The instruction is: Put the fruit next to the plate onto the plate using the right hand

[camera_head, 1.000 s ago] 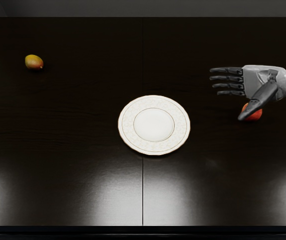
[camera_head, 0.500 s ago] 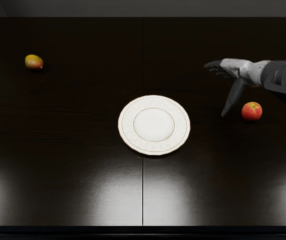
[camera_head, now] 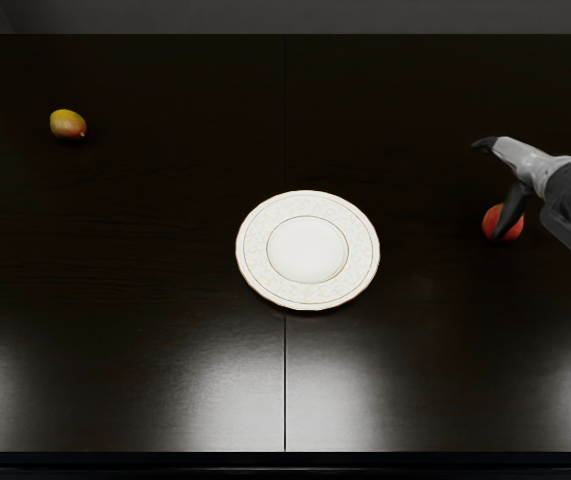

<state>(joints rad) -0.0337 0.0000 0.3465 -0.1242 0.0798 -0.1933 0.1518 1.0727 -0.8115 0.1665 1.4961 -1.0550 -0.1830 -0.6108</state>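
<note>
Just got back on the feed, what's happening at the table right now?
The right hand is at the red apple, its thumb crossing in front, with no clear grip. The apple sits on the table right of the white plate, which holds nothing. A yellowish fruit lies far back left.

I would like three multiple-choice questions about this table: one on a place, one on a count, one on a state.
1. Where does the red fruit lie from the plate?
A) to its picture-right
B) to its picture-left
C) on it
2. How many fruits are on the table?
A) one
B) two
C) three
3. The plate is:
A) bare
B) holding one fruit
C) overturned

Answers:
1 A: it sits by the right hand, apart from the plate.
2 B: the red one and a yellow-green fruit far left.
3 A: only its white surface shows.
</note>
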